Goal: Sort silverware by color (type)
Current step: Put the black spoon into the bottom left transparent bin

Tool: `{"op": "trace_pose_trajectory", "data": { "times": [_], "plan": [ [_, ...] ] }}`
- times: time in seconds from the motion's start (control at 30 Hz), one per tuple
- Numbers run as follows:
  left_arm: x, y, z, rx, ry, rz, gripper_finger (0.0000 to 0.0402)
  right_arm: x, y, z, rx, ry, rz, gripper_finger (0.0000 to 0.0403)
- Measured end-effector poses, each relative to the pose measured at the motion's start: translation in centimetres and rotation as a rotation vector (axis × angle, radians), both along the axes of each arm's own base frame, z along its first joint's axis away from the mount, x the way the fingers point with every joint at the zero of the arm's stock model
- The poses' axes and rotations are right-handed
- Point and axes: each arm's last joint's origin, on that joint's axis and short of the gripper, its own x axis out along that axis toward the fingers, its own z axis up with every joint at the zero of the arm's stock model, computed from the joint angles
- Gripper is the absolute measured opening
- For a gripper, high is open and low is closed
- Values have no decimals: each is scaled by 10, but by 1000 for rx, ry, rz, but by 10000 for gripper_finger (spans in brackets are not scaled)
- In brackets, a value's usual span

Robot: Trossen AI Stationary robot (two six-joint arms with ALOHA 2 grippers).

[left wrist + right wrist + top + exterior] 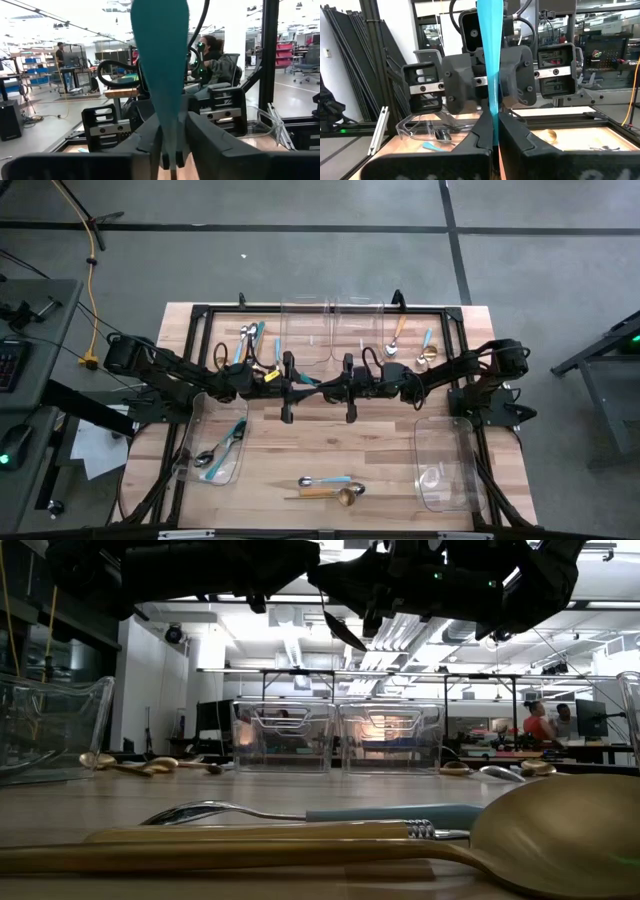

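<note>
Table [380, 440]: wooden, and partly covered by both arms, which meet above its middle.
Clear bins [305, 320]: four are counted. Two stand side by side beyond the claws, and one lies out to each side on the near side of them. What is in the bin on the right claw's side is hard to make out.
Left claw [298, 385]: closing on the teal handle, tip to tip with the right claw.
Right claw [345, 388]: clamped tight on the same handle, which is seen edge-on between its fingers.
Held utensil [308, 380]: one, carried in the air between the two claws. The handle is flat, teal and widens away from the grip. A dark head hangs below the claws in the low view, and its type cannot be told.
Far pieces [247, 345]: a cluster beyond the left claw and another beyond the right claw. They overlap, so the count is unclear.
Binned pieces [222, 448]: two blue-handled ones are seen in the bin on the left claw's side.
Front pieces [325, 480]: three are counted on the near side of the claws, a blue-handled spoon, an orange-handled one and a gold spoon.
</note>
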Motion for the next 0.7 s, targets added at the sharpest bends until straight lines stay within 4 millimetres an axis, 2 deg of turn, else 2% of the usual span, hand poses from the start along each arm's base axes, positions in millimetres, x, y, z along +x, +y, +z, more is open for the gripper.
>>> {"op": "trace_pose_trajectory", "data": {
  "times": [0.2, 0.5, 0.7],
  "plan": [
    [0, 0, 0, -3, -1, 0, 12, 0, 0, 0, -4, 0, 5, 2],
    [0, 1, 0, -4, -1, 1, 8, 0, -1, 0, 72, 5, 15, 14],
    [0, 1, -2, -4, 27, 15, 8, -6, -4, 5, 75, 31, -10, 76]
  ]
}}
